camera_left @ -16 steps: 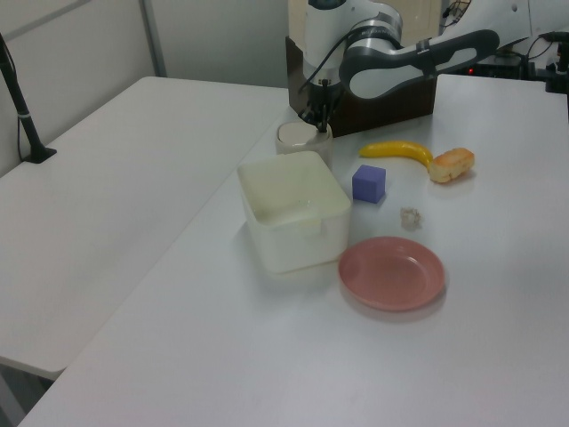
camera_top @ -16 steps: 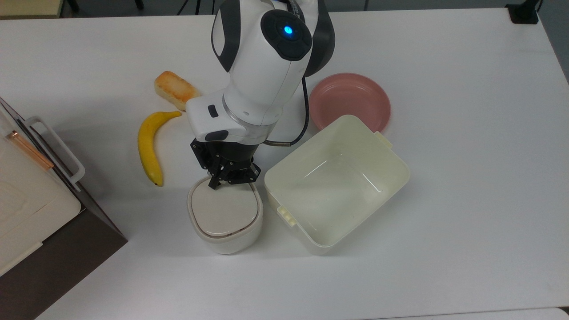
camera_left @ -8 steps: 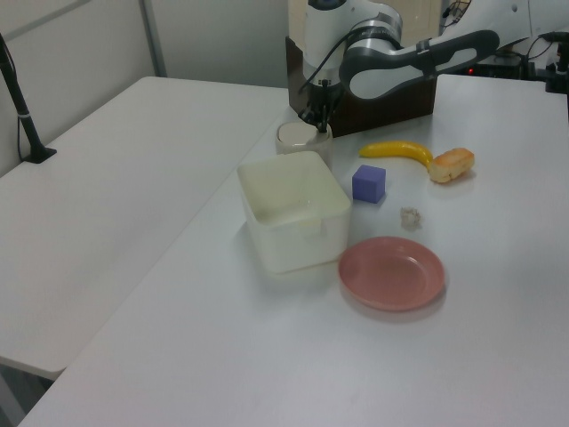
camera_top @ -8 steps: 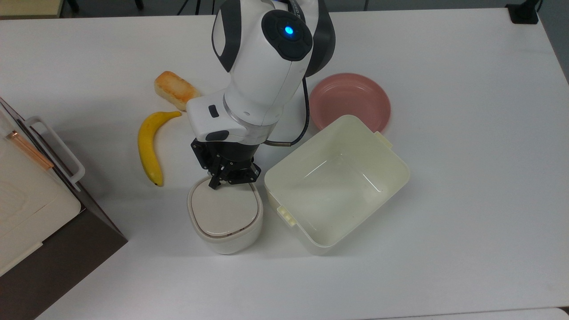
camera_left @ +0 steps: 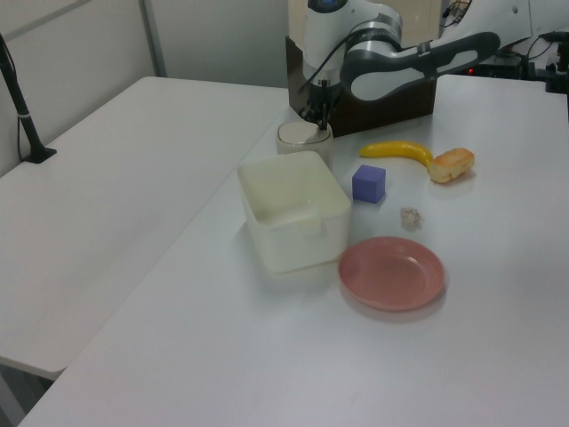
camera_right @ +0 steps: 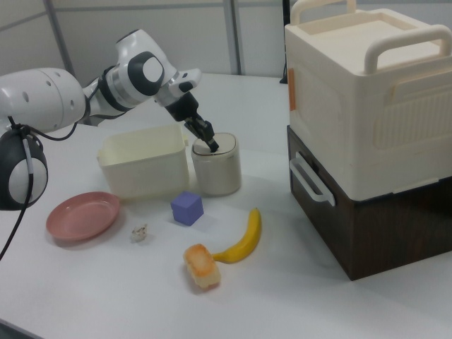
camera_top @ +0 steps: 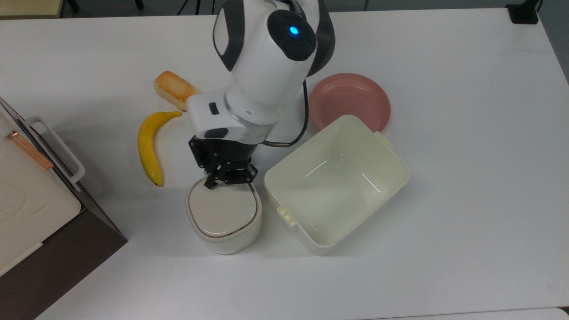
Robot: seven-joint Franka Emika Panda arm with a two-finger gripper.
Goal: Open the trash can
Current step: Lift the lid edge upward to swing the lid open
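At trash can (camera_top: 224,218) rim: tool (camera_top: 212,181) narrow, touching lid edge; no readable writing.

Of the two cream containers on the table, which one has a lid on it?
The trash can, the smaller rounded one under the gripper, has a flat beige lid lying closed on it. The larger rectangular tub beside it is lidless, its inside showing.

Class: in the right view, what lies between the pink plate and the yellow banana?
In the right view, a small pale crumpled scrap on the white table lies between the pink plate and yellow banana.
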